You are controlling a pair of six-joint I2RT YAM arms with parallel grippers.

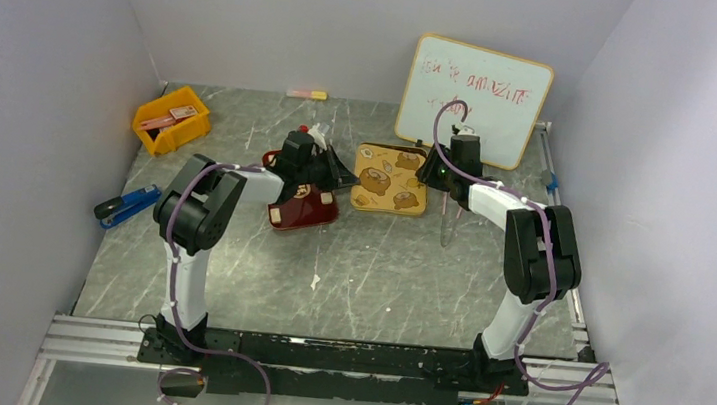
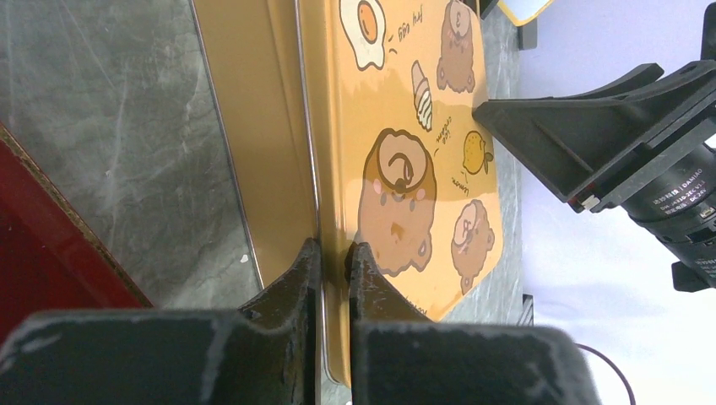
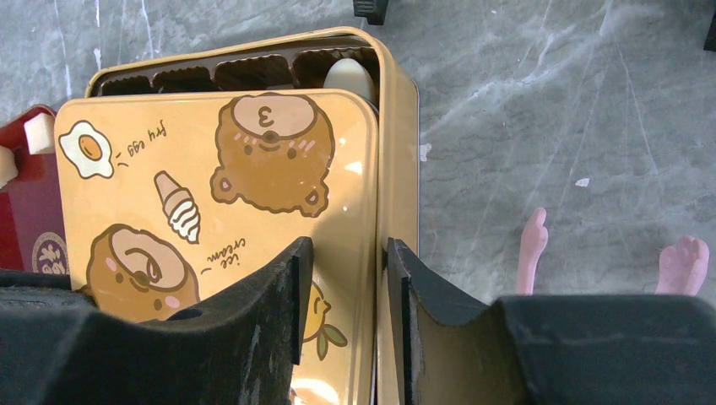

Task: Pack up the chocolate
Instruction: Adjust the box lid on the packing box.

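Top view: the gold tin [image 1: 390, 178] sits mid-table. The dark red tray [image 1: 305, 212] lies just left of it, under the left gripper [image 1: 332, 175], and the right gripper [image 1: 435, 170] is at the tin's right edge.

Left wrist: the fingers are pinched on the lid [image 2: 405, 152] at its thin rim.

Right wrist: the fingers stand apart astride the lid's other rim. One pale chocolate [image 3: 348, 80] lies in an uncovered compartment, and more seem to rest on the tray. It is probably light and easily marred, so grip opposite flat sides gently.
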